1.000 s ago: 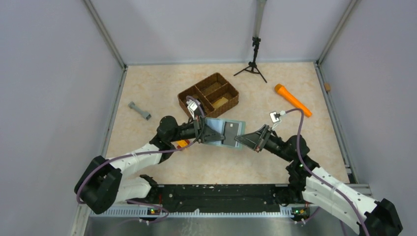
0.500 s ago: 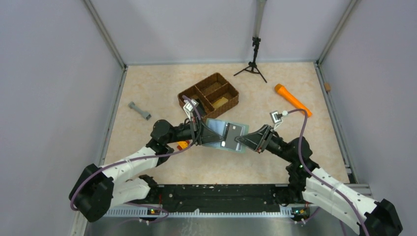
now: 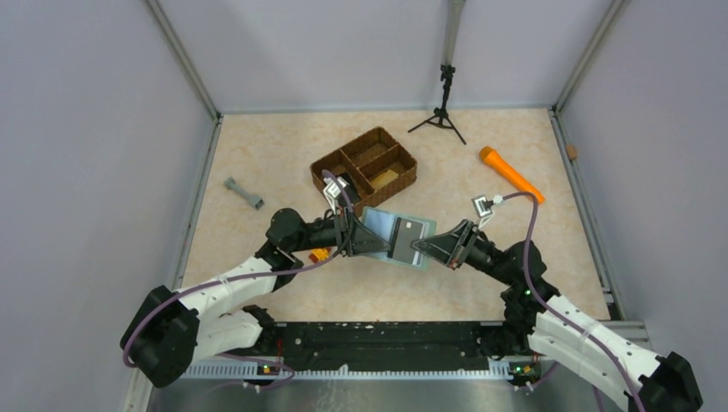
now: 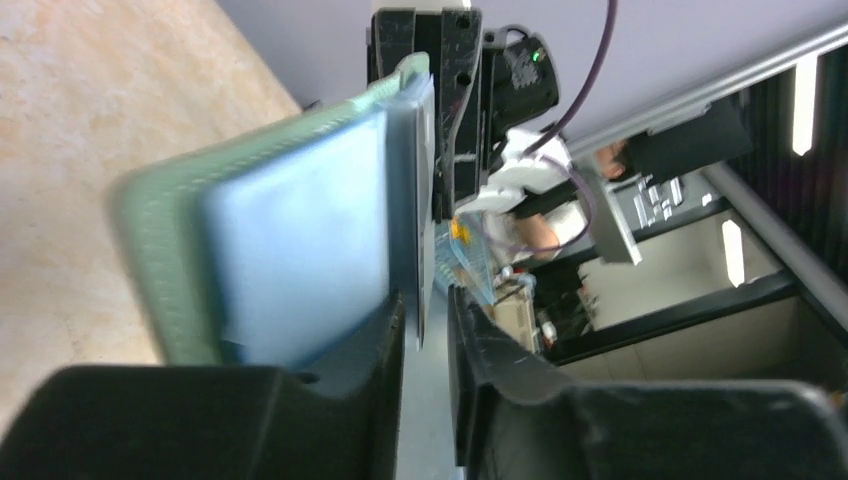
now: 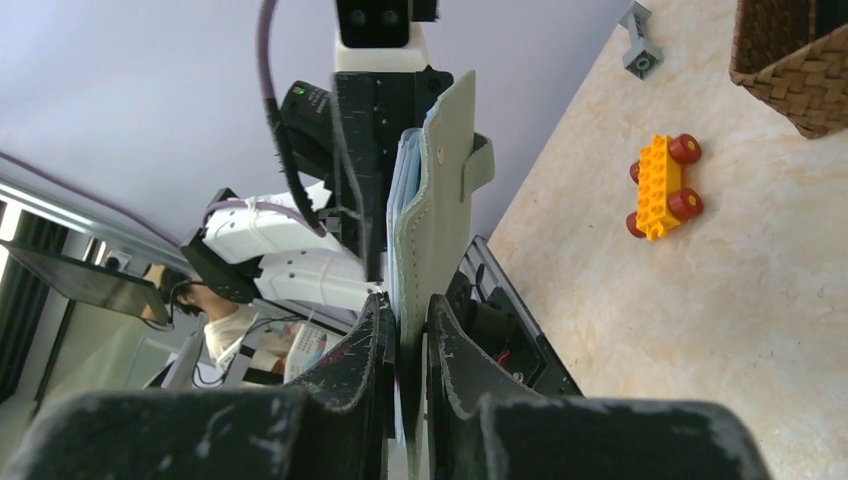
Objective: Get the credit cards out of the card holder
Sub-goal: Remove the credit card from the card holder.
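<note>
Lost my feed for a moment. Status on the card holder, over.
Right gripper: fingers shut on card holder. Left gripper: fingers slightly open at opposite edge. Holder held open, dark credit card inside. Woven basket just beyond.

Bright, even light; the left wrist view is motion-blurred.

White-shelled arms (image 3: 232, 279) with black joints, purple cables (image 5: 268, 60), black end effectors (image 4: 425, 300) (image 5: 405, 305).
</note>
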Controlling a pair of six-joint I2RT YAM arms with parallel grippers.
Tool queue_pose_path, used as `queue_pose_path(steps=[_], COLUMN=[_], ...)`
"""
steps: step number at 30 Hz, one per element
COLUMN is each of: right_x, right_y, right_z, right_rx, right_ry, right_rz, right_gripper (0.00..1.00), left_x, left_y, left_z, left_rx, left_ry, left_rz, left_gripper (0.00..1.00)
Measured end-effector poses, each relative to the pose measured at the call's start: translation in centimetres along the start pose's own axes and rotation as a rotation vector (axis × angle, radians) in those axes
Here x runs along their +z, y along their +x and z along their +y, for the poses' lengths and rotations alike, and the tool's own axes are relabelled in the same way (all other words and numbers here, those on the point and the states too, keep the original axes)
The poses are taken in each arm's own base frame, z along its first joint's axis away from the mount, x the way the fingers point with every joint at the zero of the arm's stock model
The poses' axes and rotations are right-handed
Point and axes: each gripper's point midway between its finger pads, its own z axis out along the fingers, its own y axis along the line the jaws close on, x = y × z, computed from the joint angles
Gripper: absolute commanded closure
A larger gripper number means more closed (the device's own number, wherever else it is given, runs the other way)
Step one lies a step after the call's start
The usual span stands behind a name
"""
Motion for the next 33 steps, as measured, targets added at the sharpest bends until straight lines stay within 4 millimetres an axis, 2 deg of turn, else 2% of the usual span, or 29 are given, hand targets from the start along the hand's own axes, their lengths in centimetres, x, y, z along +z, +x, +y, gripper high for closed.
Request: queue_pose_path(steps=[1,3,8,10,14,16,20,22,30,33], right_x=[0.0,0.0,0.2,0.3,0.5,0.5,0.5,0.5,0.3,0.1], right_y=[0.0,0.2,0.7,0.7,0.6,0.5,0.5,0.5,0.4,0.4], right_z=[-0.1,-0.5,-1.2,-1.3,-1.1,-1.0,-1.0,-0.9,-0.3,-0.2], right_rx=[-0.002,0.0,0.013,0.018,0.019,0.018,0.018,0.018,0.009,0.008], right_ry=[0.003,0.019,0.039,0.039,0.025,0.017,0.018,0.015,-0.003,-0.004], right_rz=[0.002,0.009,0.032,0.036,0.037,0.035,0.035,0.033,0.026,0.025], right_gripper=[1.0,1.0,1.0,1.0,1.0,0.97,0.8,0.77,0.75,0.78], left_x=[0.0,0.0,0.3,0.3,0.4,0.4,0.4,0.5,0.7,0.6], left_y=[0.1,0.3,0.6,0.7,1.0,1.2,1.2,1.1,0.8,0.7], left_z=[0.0,0.0,0.1,0.4,1.2,1.5,1.5,1.6,1.6,1.5], left_rx=[0.001,-0.005,-0.015,-0.02,-0.035,-0.042,-0.037,-0.034,-0.025,-0.023], left_ry=[-0.001,0.001,-0.004,-0.011,-0.026,-0.034,-0.035,-0.039,-0.053,-0.06], left_rz=[0.005,0.02,0.048,0.058,0.073,0.08,0.081,0.074,0.043,0.032], left_gripper=[0.55,0.52,0.55,0.65,1.0,1.0,1.0,1.0,1.0,1.0])
